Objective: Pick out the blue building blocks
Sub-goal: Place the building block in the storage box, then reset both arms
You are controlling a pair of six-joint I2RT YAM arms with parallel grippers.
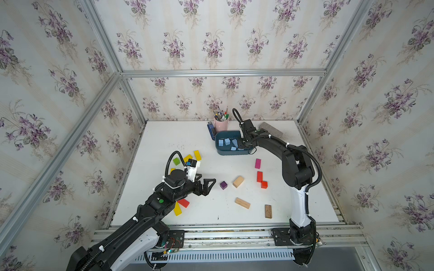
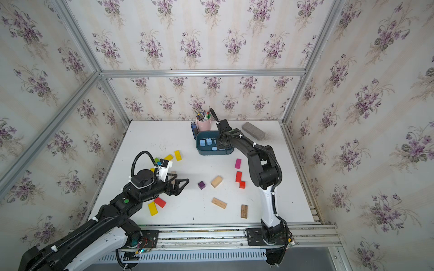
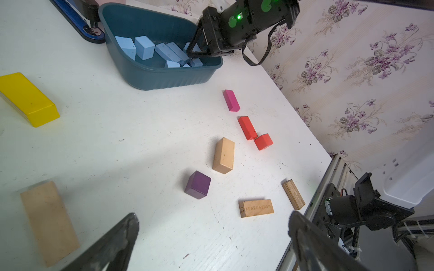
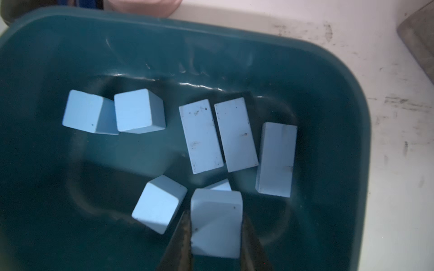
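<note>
**Eight light blue building blocks (image 4: 200,136) in the tub, one of them pinched**

Glossy yellow painted bars (image 1: 197,155) and a green cube (image 1: 176,161) lie at the left of the table, just behind the left arm. Towards the middle come a dark purple cube (image 3: 197,185), a pale plain-wood bar (image 3: 224,154), a wooden bar stamped with characters (image 3: 256,208) and a dark-grained wooden bar (image 3: 293,194). Further right, a magenta bar (image 3: 231,100) lies near a red bar (image 3: 247,127), which touches a red cube (image 3: 263,141) at one end.

At the back, a blue stapler (image 1: 211,130) and a pink cup of pens (image 1: 221,124) stand just beside the dark teal rounded plastic tub (image 4: 281,70). A rough grey brick (image 1: 271,130) lies to the tub's right.

All the blue blocks are inside the tub. They are matte and sharp-edged, some flecked with dark scuffs: several cubes and three long bars, two of the bars lying side by side.

The white tabletop (image 1: 164,140) is scratched and smudged. Wallpaper with purple flowers (image 1: 211,47) covers the walls, edged by an aluminium frame (image 1: 223,73).

The left gripper (image 1: 211,187) hovers near the purple cube, its jaws spread wide and holding nothing. The right gripper (image 4: 215,214) reaches down into the tub, its jaws pressed on opposite faces of one held blue block (image 4: 216,234). Whether that block rests on the tub floor cannot be told.
</note>
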